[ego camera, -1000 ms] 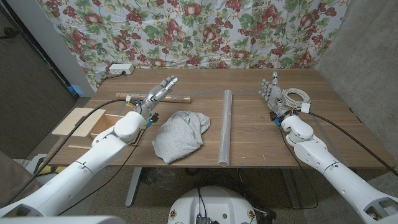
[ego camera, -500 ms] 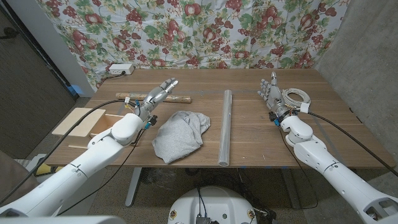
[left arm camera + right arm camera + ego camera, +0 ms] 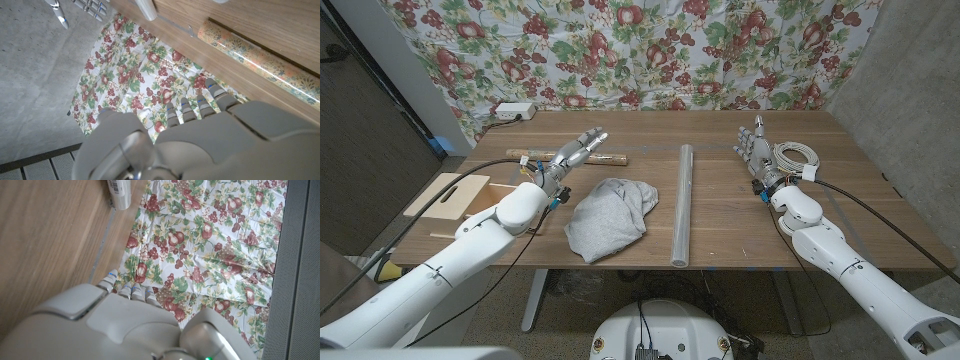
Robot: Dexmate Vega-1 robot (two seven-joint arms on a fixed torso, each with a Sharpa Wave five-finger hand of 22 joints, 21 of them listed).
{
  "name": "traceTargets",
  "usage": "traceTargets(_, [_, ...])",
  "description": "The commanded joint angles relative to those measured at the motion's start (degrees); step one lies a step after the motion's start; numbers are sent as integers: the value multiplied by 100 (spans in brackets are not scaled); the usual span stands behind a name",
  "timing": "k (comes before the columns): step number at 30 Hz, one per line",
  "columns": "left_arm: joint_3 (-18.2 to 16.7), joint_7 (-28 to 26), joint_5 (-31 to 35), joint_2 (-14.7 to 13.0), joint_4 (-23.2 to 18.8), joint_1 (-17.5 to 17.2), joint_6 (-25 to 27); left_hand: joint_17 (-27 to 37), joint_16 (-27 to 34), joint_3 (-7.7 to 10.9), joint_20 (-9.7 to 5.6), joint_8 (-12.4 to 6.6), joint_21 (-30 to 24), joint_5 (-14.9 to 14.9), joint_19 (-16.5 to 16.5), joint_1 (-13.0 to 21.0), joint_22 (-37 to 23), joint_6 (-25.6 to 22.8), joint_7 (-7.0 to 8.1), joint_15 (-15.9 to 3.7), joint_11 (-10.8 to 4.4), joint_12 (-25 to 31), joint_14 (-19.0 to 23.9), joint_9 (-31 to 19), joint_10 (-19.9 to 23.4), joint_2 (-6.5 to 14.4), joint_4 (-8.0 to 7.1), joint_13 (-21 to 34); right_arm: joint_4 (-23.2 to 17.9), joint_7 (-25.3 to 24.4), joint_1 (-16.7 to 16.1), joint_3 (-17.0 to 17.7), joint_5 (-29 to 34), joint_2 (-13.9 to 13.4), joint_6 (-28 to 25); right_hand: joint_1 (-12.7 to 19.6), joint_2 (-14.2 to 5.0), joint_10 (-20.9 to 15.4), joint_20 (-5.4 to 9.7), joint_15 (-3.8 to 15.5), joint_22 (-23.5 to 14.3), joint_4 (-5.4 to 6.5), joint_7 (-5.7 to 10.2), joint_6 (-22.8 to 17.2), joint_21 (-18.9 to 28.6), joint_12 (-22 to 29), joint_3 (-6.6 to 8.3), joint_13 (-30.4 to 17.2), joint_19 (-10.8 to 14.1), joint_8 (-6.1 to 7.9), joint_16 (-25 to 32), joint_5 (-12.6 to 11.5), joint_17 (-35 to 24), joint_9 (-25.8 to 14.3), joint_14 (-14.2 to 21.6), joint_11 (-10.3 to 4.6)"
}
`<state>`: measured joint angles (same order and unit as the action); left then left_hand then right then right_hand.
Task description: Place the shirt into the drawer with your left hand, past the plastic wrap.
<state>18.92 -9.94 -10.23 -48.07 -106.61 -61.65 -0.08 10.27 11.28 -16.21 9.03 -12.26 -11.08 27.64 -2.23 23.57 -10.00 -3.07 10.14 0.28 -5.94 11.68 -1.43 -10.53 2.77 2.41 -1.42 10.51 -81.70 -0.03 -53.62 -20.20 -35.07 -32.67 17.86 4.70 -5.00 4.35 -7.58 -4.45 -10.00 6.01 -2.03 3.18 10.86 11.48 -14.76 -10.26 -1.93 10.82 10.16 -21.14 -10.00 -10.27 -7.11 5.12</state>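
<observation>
Grey shirt [image 3: 610, 217], crumpled in a loose heap on the table. Clear plastic wrap roll [image 3: 683, 204] lying lengthwise just beside it. Open wooden drawer [image 3: 488, 193] at the table's left edge.

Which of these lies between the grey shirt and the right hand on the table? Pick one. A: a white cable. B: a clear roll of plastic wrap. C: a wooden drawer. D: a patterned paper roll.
B: in the head view the plastic wrap roll lies lengthwise on the table, with the shirt on one side and the right hand on the other.
</observation>
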Motion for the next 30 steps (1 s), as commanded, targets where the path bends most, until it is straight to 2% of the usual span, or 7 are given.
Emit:
traceTargets(1, [55,-109,186,-195,-272,-47,276,17,-32,-17,35,35,-14,-21,24,77,-28,-47,46,-8,8,0,-47,-19,-15,-3,38,23,86,45,7,14,-50,24,40,42,13,35,-29,-4,-15,-27,24,28,7,18,7,-33,-17,6,19,16,-23,-30,-68,26])
traceTargets(7, [63,-279,311,-228,-436,-86,533,17,-33,-16,27,43,-16,-25,22,82,-29,-38,37,-12,22,-6,-50,-20,-26,0,40,24,95,32,2,18,-32,27,66,42,15,37,-29,-1,-15,-28,26,27,7,19,8,-33,-18,7,21,19,-23,-30,-67,20])
traceTargets(10, [57,-538,446,-178,-521,-157,639,18,-33,-13,13,24,-23,-32,7,91,-29,-103,44,-10,5,11,-51,-20,20,8,42,24,84,9,-6,22,-26,23,58,44,11,-19,4,-8,-16,-29,6,0,17,44,12,-33,3,18,30,24,-23,-30,-47,95])
traceTargets(13, [59,-625,515,-190,-548,-192,650,17,-6,-5,-24,-48,-49,-50,-69,112,-30,-340,45,-46,-14,57,25,-22,162,27,49,26,74,5,-9,26,-32,20,48,45,12,-16,24,-16,-15,-31,-13,-7,20,43,14,-33,9,19,36,28,-22,-30,-32,131])
traceTargets(21, [115,-700,718,-323,-660,-213,754,17,-3,0,-33,-58,-53,-56,-87,127,-31,-400,56,-62,-16,63,45,-22,197,34,56,26,69,14,-6,23,-36,16,40,47,15,-8,10,-18,-15,-34,-23,-9,18,40,15,-32,4,19,36,31,-22,-30,-30,138])
traceTargets(24, [127,-773,755,-315,-614,-233,601,17,-4,3,-37,-71,-56,-58,-100,138,-31,-450,54,-72,-20,64,48,-22,211,38,61,27,76,16,1,16,-27,22,47,49,13,-11,6,-12,-15,-34,-22,-4,18,42,17,-32,3,17,36,32,-22,-30,-30,129])
traceTargets(30, [210,-834,925,-398,-698,-230,736,16,-4,10,-57,-73,-63,-59,-131,163,-30,-491,71,-81,-28,70,62,-22,245,44,73,27,69,-3,-1,13,-10,29,57,51,14,-8,9,-16,-15,-36,-29,-13,19,41,19,-32,6,20,34,36,-23,-30,-34,137])
